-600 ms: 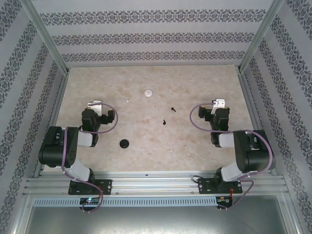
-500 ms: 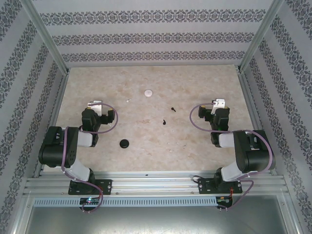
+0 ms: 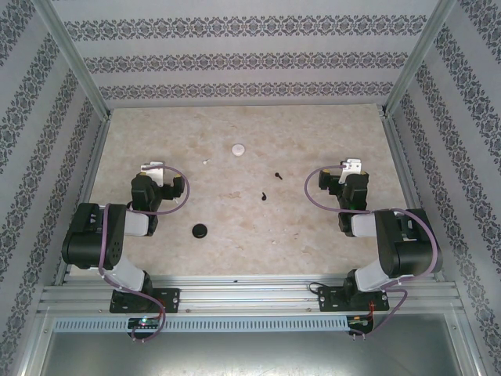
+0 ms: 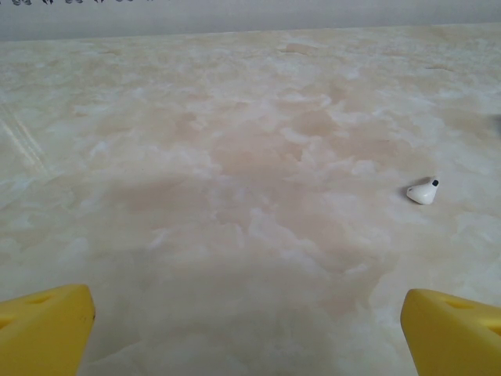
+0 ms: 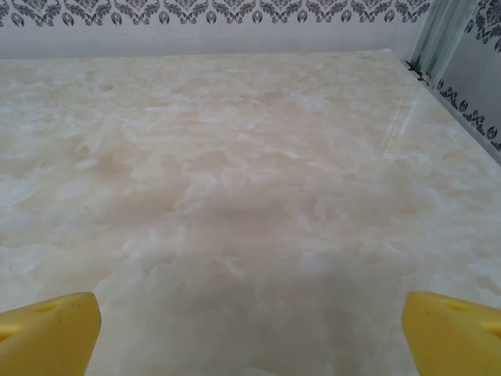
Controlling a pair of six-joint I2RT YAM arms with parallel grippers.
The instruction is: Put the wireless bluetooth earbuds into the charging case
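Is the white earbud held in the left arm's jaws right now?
No, the white earbud lies on the table, well ahead of the wide-open, empty jaws.

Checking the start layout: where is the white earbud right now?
In the top view the white earbud lies on the table left of centre, between the left claw and the white round puck, touching neither.

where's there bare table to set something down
Bare: the far strip between the back wall and the white puck; the near strip between the black puck and the arm bases. Crowded: the middle, around the white earbud and two black earbuds.
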